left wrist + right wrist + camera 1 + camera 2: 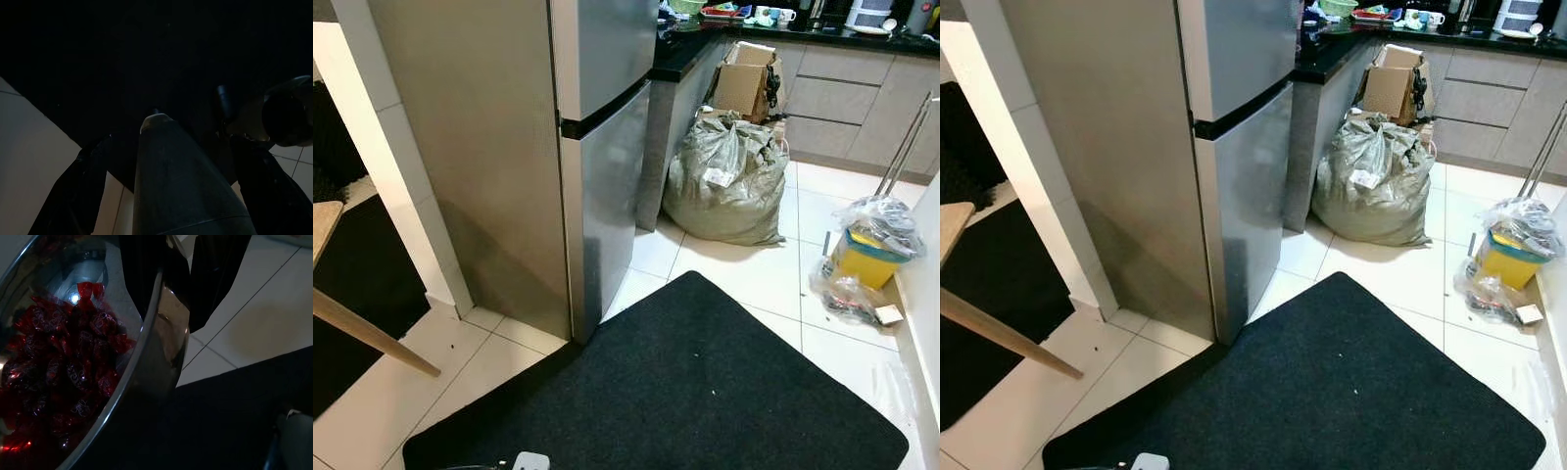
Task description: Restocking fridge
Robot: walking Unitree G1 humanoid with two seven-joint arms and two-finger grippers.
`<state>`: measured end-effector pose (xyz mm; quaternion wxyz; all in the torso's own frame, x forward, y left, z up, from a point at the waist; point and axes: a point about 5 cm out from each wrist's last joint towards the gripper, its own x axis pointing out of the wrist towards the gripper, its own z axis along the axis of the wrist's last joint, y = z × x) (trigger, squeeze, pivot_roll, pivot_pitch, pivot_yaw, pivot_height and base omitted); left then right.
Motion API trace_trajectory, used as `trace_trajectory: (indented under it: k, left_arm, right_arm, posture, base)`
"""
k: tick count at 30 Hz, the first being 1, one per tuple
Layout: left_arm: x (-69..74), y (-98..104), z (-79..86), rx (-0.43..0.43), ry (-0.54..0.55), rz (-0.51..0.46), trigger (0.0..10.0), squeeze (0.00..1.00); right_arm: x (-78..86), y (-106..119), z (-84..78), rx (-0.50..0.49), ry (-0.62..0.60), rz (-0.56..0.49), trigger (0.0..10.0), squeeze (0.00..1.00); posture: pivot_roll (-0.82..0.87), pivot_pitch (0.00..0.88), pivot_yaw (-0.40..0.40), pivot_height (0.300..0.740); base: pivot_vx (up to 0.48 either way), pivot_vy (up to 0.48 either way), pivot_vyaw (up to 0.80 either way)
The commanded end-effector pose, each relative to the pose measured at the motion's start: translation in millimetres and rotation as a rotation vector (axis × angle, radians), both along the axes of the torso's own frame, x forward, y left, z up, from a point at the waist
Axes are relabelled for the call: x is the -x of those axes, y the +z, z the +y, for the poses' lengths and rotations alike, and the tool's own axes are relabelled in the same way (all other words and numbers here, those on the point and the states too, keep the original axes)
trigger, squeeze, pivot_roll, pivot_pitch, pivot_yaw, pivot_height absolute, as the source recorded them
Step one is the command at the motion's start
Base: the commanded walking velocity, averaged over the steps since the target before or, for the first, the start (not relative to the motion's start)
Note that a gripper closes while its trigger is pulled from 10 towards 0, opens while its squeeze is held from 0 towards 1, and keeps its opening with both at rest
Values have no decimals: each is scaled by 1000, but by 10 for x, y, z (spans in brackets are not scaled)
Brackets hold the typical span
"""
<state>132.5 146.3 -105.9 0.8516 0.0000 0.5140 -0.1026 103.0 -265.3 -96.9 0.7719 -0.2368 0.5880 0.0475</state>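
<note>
The two head views look forward and down from standing height onto the black mat and white tiles, with the fridge on the left and the counter far off. They share nearly the whole scene; the right eye sits slightly to the right. The left wrist view is dark, looking down close along a black object at mat and tile. The right wrist view looks from very near along the rim of a steel bowl to the same mat and tiles.
</note>
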Motion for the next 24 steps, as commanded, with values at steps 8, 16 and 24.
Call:
trace_trajectory:
  k: [8, 16, 24]
  left_arm:
    - [47, -8, 238, -45, 62, 18, 10000, 0]
    - [63, -9, 294, -53, 83, 23, 10000, 0]
    - [42, -4, 263, -37, 85, 16, 10000, 0]
  right_arm:
    - [-46, -20, 105, 4, 46, -13, 10000, 0]
    - [2, -40, 125, -2, 9, -4, 10000, 0]
    - [42, -56, 147, -10, 16, 5, 10000, 0]
  posture:
    - [-31, 0, -23, 740]
    - [-36, 0, -2, 740]
    - [-39, 0, -10, 740]
  base:
    - [0, 0, 0]
    - [0, 0, 0]
    - [0, 0, 0]
